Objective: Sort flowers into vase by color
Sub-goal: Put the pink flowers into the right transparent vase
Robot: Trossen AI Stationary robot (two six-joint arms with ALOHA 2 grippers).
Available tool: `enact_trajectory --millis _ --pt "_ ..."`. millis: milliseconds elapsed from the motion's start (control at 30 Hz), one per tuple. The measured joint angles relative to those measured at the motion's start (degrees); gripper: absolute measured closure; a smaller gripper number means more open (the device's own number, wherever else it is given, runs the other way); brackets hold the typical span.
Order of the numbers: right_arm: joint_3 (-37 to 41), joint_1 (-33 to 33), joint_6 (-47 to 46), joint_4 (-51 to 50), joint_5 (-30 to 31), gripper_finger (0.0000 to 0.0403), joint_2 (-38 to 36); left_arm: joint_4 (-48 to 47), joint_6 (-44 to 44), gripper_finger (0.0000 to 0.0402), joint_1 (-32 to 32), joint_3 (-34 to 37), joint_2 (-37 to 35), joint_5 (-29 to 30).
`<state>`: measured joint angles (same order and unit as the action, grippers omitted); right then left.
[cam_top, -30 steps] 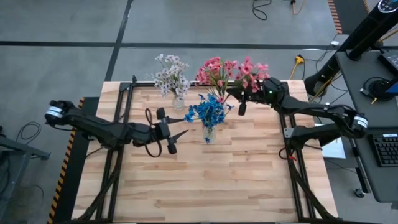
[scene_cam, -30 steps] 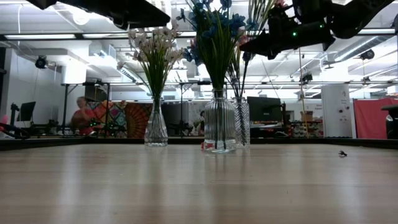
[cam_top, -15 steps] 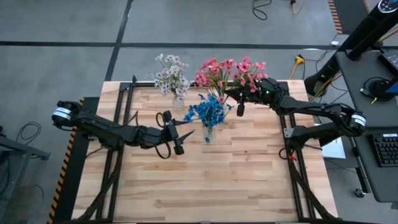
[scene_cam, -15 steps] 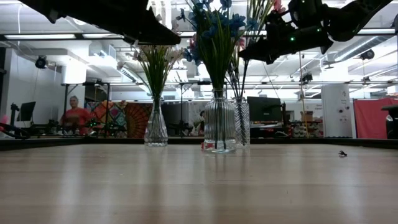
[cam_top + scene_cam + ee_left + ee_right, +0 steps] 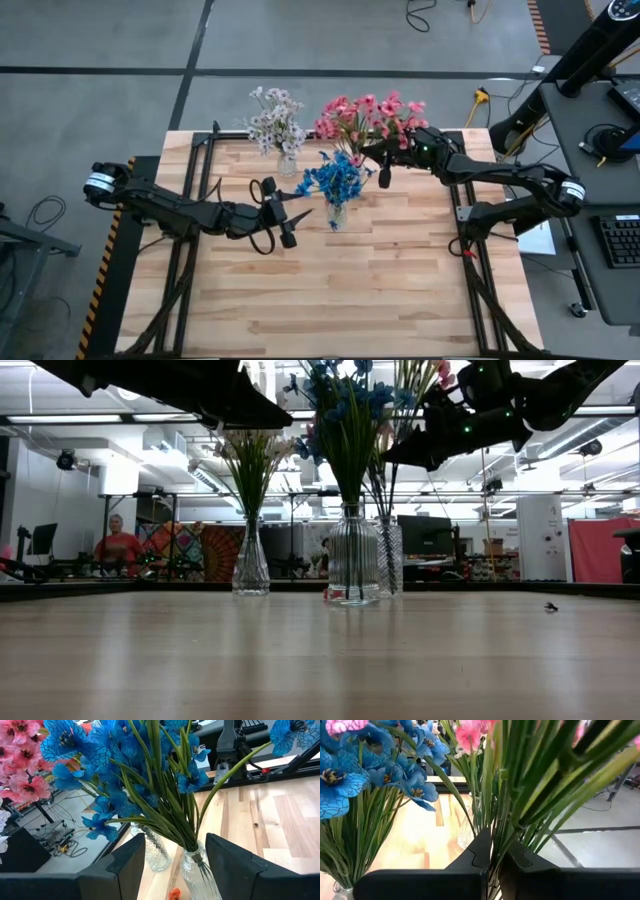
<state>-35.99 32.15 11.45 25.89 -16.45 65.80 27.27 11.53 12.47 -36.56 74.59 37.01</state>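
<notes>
Three glass vases stand in the far half of the table. White flowers (image 5: 275, 122) fill the left vase (image 5: 250, 568), blue flowers (image 5: 335, 178) the middle vase (image 5: 353, 565), and pink flowers (image 5: 365, 113) the right vase (image 5: 389, 565). My right gripper (image 5: 380, 163) is shut on the pink flowers' stems, above the vase's mouth and below the blossoms. My left gripper (image 5: 292, 213) stands open and level just left of the blue flowers' vase (image 5: 199, 876). That vase shows between its two fingers, farther off and untouched. My right gripper pinches green stems of the pink flowers (image 5: 493, 836) between its two shut fingers; how many stems I cannot tell. The fingers come about level from the table's right and lie across the stems. The stems stand nearly upright, their lower ends in the right vase (image 5: 389, 530).
Bare wooden table top (image 5: 340, 290) spreads across the near half. Black frame rails (image 5: 200, 150) run along both sides. A small dark speck (image 5: 551, 607) lies on the table at the right. A person (image 5: 117, 545) sits in the room behind.
My left gripper has moved down and toward the blue flowers' vase, then kept still, staying open. My right gripper has tipped a little while shut on the pink stems, and the pink blossoms have shifted slightly toward the table's left.
</notes>
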Motion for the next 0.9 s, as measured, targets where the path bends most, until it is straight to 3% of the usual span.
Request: enact_trajectory --millis 200,633,900 --pt "-0.3 0.0 -1.6 0.0 0.0 0.038 -0.1 0.1 0.0 0.021 -0.2 0.0 0.0 0.0" --pt "-0.3 0.0 -4.1 -1.4 0.0 0.0258 -2.7 0.1 -0.1 0.021 -0.5 0.2 0.0 0.0" --pt "-0.4 0.0 -5.5 -2.9 0.0 0.0246 -7.5 0.1 -0.1 0.021 -0.9 0.2 0.0 0.0"
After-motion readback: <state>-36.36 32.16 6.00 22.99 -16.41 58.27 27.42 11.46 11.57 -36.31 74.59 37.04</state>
